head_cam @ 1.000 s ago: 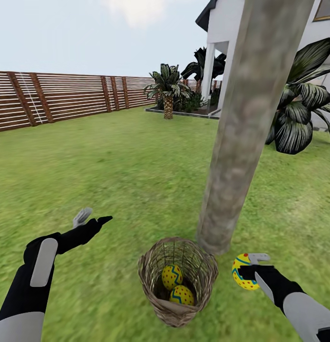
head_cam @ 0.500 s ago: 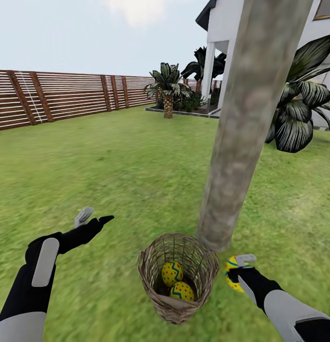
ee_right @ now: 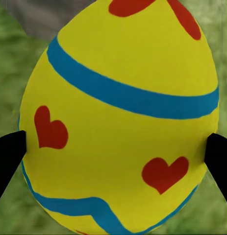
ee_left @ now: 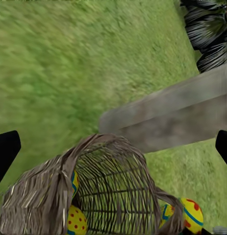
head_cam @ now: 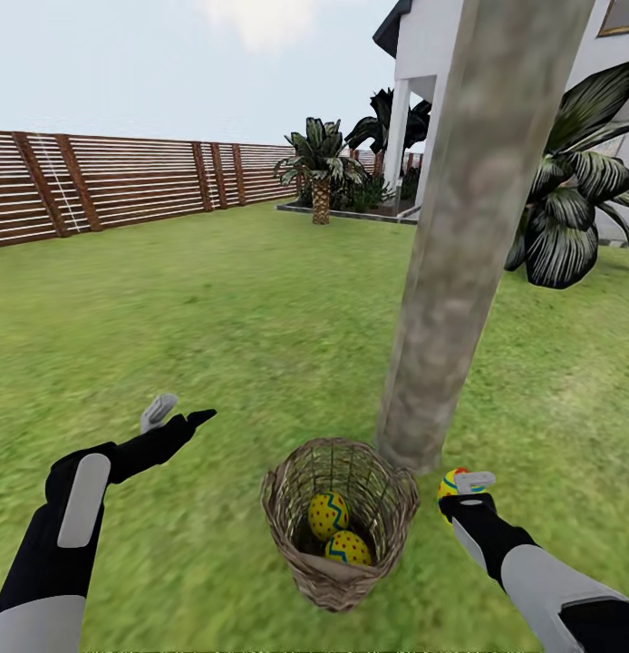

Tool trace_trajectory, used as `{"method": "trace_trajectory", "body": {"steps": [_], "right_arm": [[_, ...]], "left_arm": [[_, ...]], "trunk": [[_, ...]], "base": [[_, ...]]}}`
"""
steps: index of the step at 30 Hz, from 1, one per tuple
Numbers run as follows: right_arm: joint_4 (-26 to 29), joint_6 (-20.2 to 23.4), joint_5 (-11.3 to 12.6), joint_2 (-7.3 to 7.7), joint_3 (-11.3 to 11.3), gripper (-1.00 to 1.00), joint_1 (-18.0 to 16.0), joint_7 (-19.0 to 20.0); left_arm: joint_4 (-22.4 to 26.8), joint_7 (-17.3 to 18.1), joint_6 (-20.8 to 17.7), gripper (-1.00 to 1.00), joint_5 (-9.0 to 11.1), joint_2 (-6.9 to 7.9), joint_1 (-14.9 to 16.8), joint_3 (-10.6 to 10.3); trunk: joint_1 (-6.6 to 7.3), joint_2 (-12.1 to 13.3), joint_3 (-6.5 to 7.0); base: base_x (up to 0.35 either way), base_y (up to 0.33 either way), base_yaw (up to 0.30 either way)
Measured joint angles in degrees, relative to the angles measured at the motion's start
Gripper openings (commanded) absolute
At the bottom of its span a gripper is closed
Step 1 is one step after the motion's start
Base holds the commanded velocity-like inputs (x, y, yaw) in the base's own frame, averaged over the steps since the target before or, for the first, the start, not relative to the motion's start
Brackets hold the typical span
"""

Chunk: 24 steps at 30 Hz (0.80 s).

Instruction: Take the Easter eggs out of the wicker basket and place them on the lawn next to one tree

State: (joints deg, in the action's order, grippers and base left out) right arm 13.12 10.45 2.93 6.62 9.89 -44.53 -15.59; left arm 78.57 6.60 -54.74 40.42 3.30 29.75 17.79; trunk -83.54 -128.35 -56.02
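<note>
The wicker basket [head_cam: 340, 526] stands on the lawn [head_cam: 215, 317] just in front of the tree [head_cam: 450, 272]. Two yellow Easter eggs [head_cam: 327, 515] [head_cam: 348, 548] lie inside it. My right gripper [head_cam: 464, 490] is shut on a third Easter egg [head_cam: 448, 485], low by the foot of the trunk, to the right of the basket. That egg [ee_right: 118, 117] sits between the black fingers [ee_right: 8, 156] in the right wrist view. My left gripper [head_cam: 174, 415] is open and holds nothing, out to the left of the basket. The left wrist view looks across at the basket [ee_left: 93, 196], the trunk [ee_left: 172, 117] and the held egg [ee_left: 191, 215].
A brown slat fence [head_cam: 124, 186] runs along the far left. A short palm [head_cam: 321, 172] and a white house [head_cam: 423, 54] stand behind. A large-leaved bush [head_cam: 577, 199] grows to the right of the trunk. Open grass stretches left of the basket.
My right gripper has carried the egg forward and slightly left, closer to the trunk's foot. The view has tilted a little. The left arm has held still.
</note>
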Motion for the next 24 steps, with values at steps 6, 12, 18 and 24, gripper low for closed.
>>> {"method": "trace_trajectory", "body": {"steps": [6,12,18,24], "right_arm": [[-0.8,-0.2,0.3,0.19,-0.1,-1.00,-0.6,-1.5],[-0.6,-0.5,-0.1,0.13,0.1,-1.00,-0.6,-1.2],[-0.4,-0.5,-0.2,0.11,0.2,-1.00,-0.6,-1.1],[-0.6,-0.5,-0.1,0.11,0.0,-1.00,-0.6,-1.2]], "left_arm": [[0.0,4.2,0.0,1.00,-0.1,0.23,0.0,0.1],[-0.1,4.2,0.0,1.00,-0.2,0.23,0.0,0.1],[-0.1,4.2,0.0,1.00,-0.1,0.23,0.0,0.1],[-0.1,4.2,0.0,1.00,-0.2,0.24,0.0,0.0]], "trunk": [[-1.32,-2.4,-1.08],[-2.64,-4.8,-2.16],[-3.96,-7.2,-3.23],[-5.27,-9.6,-4.31]], "base": [[0.000,0.000,0.000],[0.000,0.000,0.000],[0.000,0.000,0.000],[0.000,0.000,0.000]]}}
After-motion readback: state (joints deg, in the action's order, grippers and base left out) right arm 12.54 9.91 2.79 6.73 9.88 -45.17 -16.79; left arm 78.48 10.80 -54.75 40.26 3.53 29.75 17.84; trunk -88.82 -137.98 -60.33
